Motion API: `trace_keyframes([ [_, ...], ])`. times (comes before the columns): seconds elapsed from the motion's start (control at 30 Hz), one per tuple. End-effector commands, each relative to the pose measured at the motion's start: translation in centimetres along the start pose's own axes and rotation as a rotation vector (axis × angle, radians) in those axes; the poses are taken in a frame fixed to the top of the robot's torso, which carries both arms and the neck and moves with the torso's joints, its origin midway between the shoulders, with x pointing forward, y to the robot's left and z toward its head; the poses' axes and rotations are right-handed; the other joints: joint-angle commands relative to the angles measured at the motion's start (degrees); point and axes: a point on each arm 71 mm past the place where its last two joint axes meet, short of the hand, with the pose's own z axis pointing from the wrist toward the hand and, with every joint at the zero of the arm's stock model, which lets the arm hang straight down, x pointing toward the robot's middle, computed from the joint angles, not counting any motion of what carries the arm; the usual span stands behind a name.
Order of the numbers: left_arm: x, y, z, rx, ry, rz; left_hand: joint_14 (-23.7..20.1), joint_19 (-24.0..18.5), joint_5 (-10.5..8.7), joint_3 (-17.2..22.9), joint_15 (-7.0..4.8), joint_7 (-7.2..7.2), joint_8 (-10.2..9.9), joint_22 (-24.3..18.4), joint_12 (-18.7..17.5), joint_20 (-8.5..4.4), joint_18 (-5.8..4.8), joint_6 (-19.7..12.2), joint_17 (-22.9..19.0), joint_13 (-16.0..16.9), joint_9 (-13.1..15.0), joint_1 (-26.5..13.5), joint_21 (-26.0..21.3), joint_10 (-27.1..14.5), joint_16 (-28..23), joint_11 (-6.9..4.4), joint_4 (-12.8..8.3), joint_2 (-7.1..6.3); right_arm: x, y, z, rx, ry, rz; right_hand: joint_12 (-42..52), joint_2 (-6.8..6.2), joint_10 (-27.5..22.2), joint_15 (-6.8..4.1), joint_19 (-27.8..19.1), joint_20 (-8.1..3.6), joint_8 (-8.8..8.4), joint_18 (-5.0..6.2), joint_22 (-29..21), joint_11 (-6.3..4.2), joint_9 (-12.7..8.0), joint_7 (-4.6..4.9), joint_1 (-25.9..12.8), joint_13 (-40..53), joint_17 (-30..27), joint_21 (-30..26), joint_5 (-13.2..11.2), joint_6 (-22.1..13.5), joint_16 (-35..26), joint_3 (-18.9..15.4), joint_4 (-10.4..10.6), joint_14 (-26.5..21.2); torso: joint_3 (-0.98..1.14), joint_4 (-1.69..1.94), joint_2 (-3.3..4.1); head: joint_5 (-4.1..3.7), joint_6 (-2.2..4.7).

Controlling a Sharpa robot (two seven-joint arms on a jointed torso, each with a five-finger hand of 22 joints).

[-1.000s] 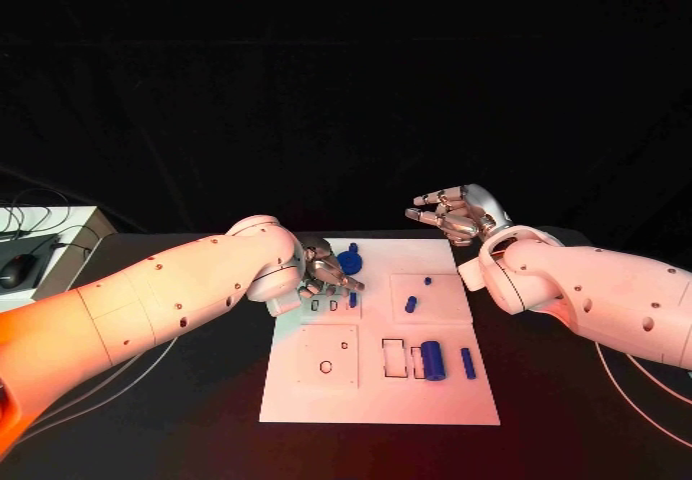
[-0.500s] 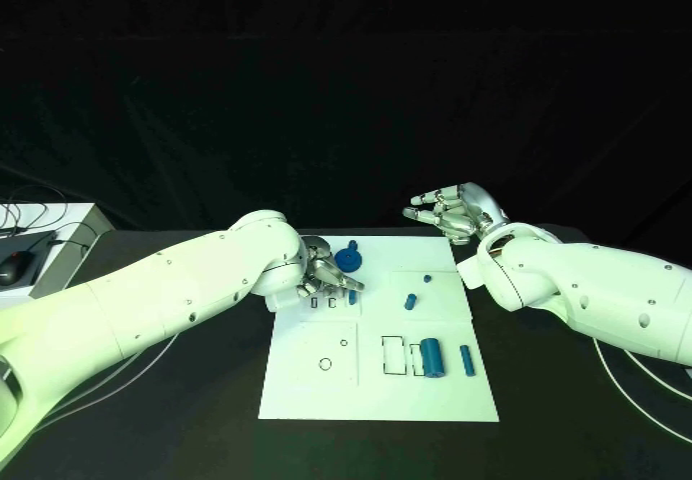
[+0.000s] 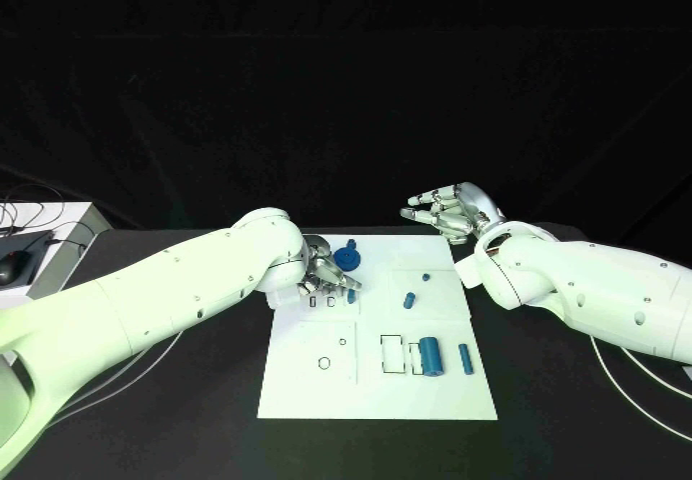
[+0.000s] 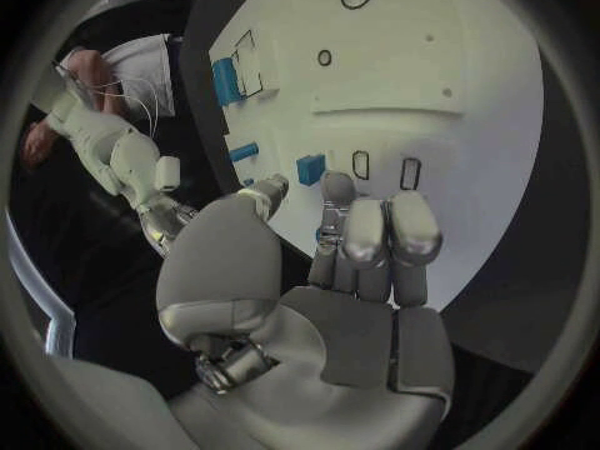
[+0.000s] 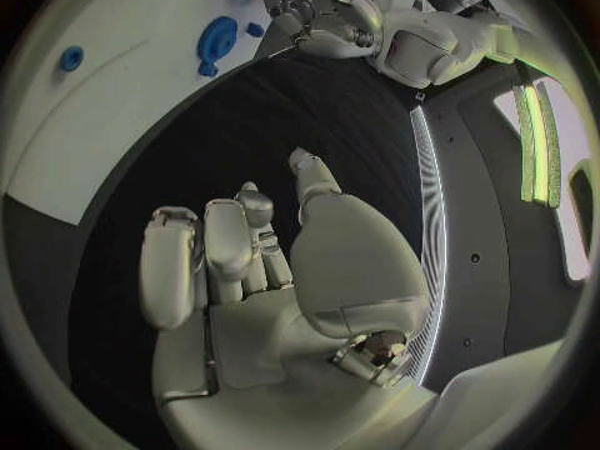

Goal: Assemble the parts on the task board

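The left hand (image 3: 326, 280) hovers over the task board (image 3: 379, 395), fingers bent beside a small blue part (image 3: 352, 296) — grip unclear. The right hand (image 3: 450, 213) hovers off the board's far corner — empty, fingers apart.

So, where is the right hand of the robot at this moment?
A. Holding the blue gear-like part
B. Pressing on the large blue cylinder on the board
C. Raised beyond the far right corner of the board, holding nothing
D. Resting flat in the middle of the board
C: the right hand is lifted past the far right corner of the task board, fingers apart and empty.
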Motion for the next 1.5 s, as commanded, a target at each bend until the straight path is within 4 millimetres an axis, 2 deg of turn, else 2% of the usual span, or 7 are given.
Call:
trace_keyframes([
  [0.03, 0.05, -0.26, 0.12, 0.001, 0.009, 0.011, 0.1, 0.3, -0.18, 0.4, -0.24, -0.07, -0.2, 0.1, 0.4, -0.09, -0.84, 0.4, 0.0, -0.1, 0.1, 0.2, -0.2, -0.4, 0.0, 0.03, 0.1, 0.26, 0.22, 0.1, 0.04, -0.006, 0.021, -0.006, 0.0, 0.15, -0.3, -0.35, 4.5, -0.28, 0.11, -0.12, 11.7, -0.26, 0.0, 0.12, -0.1, -0.1, -0.1, -0.4, 0.2, -0.2, -0.1, 0.0, -0.5, 0.1, -0.03, -0.03, 0.07, -0.03, -0.05],
  [0.47, 0.41, -0.45, 0.52, 0.005, 0.025, 0.007, 0.1, 0.4, -0.24, 0.6, -0.24, -0.06, -0.3, 0.5, 0.5, -0.09, -0.87, 0.4, 0.1, -0.1, 0.4, 0.4, -0.3, -0.5, 0.0, 0.04, -0.1, 0.43, 0.26, 0.05, 0.09, -0.002, 0.024, -0.008, 0.0, 0.34, -0.3, -0.35, 4.5, -0.29, 0.1, -0.11, 11.7, -0.26, 0.0, 0.13, -0.2, -0.1, 0.0, -0.4, 0.2, -0.2, -0.1, -0.1, -0.5, 0.1, 0.04, 0.09, -0.04, -0.3, -0.54],
  [0.83, 0.92, -0.33, 0.78, 0.005, 0.051, 0.007, 0.1, 0.5, -0.18, 0.8, -0.25, -0.09, -0.5, 1.0, 0.5, -0.13, -0.96, 0.5, 0.2, -0.2, 0.6, 1.7, -0.3, -0.5, 0.1, 0.0, -1.2, 0.89, 0.34, -0.03, 0.13, 0.002, 0.028, -0.009, 0.2, 0.61, -0.1, -0.36, 4.5, -0.31, 0.1, -0.15, 11.7, -0.28, 0.0, 0.11, -0.3, 0.1, 0.2, -0.2, 0.1, -0.2, 0.1, -0.2, -0.6, 0.2, -0.01, 0.04, -0.03, -0.22, -0.61],
  [1.13, 0.99, -0.2, 0.91, 0.009, 0.057, -0.001, 0.1, 0.4, -0.35, 0.8, -0.22, -0.05, -0.6, 1.1, 0.6, -0.16, -1.0, 0.4, 0.3, -0.2, 0.7, 1.4, -0.5, -0.6, 0.1, 0.05, -1.0, 0.85, 0.34, -0.13, 0.14, 0.005, 0.029, -0.011, 0.2, 0.64, -0.1, -0.37, 4.5, -0.31, 0.11, -0.16, 11.7, -0.28, 0.0, 0.1, -0.3, 0.1, 0.2, -0.2, -0.1, -0.1, 0.1, -0.2, -0.6, 0.2, 0.0, -0.05, -0.04, -0.35, -0.76],
  [1.23, 0.98, -0.16, 0.92, 0.01, 0.057, -0.002, 0.1, 0.4, -0.34, 0.9, -0.22, -0.06, -0.6, 1.2, 0.6, -0.17, -1.01, 0.4, 0.3, -0.2, 0.8, 1.7, -0.5, -0.7, 0.1, 0.04, -1.1, 0.97, 0.35, -0.18, 0.14, 0.007, 0.03, -0.011, 0.2, 0.64, -0.1, -0.37, 4.5, -0.31, 0.11, -0.16, 11.7, -0.28, 0.0, 0.1, -0.3, 0.1, 0.2, -0.2, -0.1, -0.1, 0.1, -0.2, -0.6, 0.2, 0.03, 0.04, -0.02, -0.37, -0.81],
  [1.37, 0.98, -0.18, 0.93, 0.013, 0.056, -0.003, 0.0, 0.4, -0.25, 1.5, -0.25, -0.09, -0.7, 1.3, 0.5, -0.2, -1.03, 0.4, 0.3, -0.3, 0.8, 2.5, -0.6, -0.7, 0.0, 0.0, -1.7, 1.86, 0.41, -0.23, 0.15, 0.009, 0.032, -0.011, 0.2, 0.77, -0.1, -0.37, 4.5, -0.3, 0.11, -0.15, 11.7, -0.29, 0.0, 0.1, -0.2, 0.1, 0.2, -0.2, -0.1, -0.1, 0.1, -0.2, -0.7, 0.1, -0.01, 0.08, -0.04, -0.33, -0.85],
  [1.5, 0.98, -0.19, 0.93, 0.018, 0.058, -0.008, 0.0, 0.3, -0.37, 4.1, -0.39, -0.23, -0.9, 1.4, 0.4, -0.34, -1.12, 0.3, 0.3, -0.4, 0.7, 3.7, -0.9, -0.8, -0.1, -0.1, -3.6, 2.71, 0.47, -0.26, 0.16, 0.011, 0.034, -0.011, 0.2, 0.8, -0.1, -0.37, 4.5, -0.3, 0.11, -0.15, 11.7, -0.29, 0.0, 0.1, -0.2, 0.1, 0.2, -0.2, -0.1, -0.1, 0.1, -0.2, -0.7, 0.1, -0.02, 0.08, -0.03, -0.28, -0.8],
])
